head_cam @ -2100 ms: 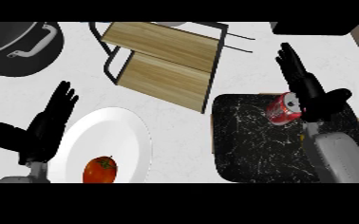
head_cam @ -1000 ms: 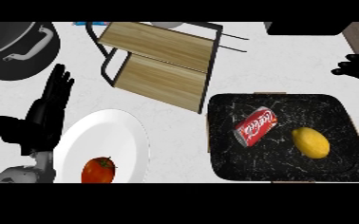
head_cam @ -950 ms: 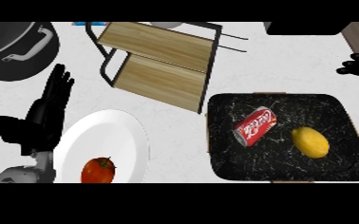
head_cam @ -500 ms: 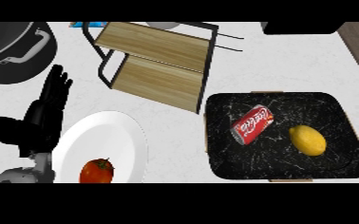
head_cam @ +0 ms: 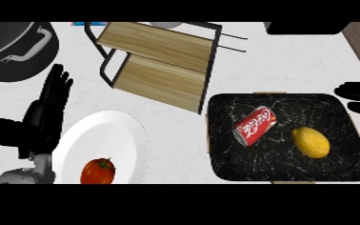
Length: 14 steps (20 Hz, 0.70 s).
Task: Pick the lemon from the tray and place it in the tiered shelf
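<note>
The lemon [head_cam: 311, 142] lies in the black marbled tray [head_cam: 232, 163] at about 4 o'clock in the head view, in the tray's right part, untouched by either hand. A red soda can [head_cam: 255, 126] lies on its side in the same tray, at roughly 10 o'clock from the lemon, near it but apart. The tiered shelf [head_cam: 156, 46], with two wooden boards in a dark frame, stands on the white counter [head_cam: 281, 62] at about 11 o'clock from the tray. The left hand [head_cam: 44, 117] shows at 9 o'clock near the left edge, fingers straight and pointing up, holding nothing. Just beside it at 7 o'clock sits a white plate [head_cam: 105, 133] with a tomato [head_cam: 97, 171] on its lower part. A dark pot [head_cam: 15, 69] with a grey handle sits at 10 o'clock. The right hand [head_cam: 349, 89] barely shows at the right edge at 3 o'clock, above the tray's upper right corner; whether it is open or closed cannot be told.
</note>
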Motion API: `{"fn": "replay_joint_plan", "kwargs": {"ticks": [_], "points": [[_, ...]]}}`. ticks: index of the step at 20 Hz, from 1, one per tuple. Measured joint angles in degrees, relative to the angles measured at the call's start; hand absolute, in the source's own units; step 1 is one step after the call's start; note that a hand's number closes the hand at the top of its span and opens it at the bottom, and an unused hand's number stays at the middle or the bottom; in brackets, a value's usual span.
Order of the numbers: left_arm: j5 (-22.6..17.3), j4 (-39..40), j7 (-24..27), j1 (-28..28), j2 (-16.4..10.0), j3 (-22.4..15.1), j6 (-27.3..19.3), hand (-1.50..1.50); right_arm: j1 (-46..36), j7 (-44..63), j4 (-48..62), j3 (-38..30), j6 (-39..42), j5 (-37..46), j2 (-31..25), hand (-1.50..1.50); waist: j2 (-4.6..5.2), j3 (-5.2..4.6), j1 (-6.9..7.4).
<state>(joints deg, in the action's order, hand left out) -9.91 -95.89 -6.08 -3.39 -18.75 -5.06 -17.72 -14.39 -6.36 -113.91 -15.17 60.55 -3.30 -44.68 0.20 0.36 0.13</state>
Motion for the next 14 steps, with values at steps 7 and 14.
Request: {"fn": "replay_joint_plan", "kwargs": {"ticks": [7, 14], "points": [[0.3, -0.4, -1.1, -0.7, 0.1, 0.2, 0.2, 0.00, 6.5, -8.1, -5.3, 5.0, -7.6, 21.0, -1.2, -1.50, 0.16, 0.01, 0.39], [1.6, 1.2, -0.6, -1.9, 1.1, 0.2, 0.3, 0.00, 11.0, -24.0, 6.3, 12.2, -23.9, 34.7, -4.5, -1.50, 0.15, -0.15, 0.51]]}}
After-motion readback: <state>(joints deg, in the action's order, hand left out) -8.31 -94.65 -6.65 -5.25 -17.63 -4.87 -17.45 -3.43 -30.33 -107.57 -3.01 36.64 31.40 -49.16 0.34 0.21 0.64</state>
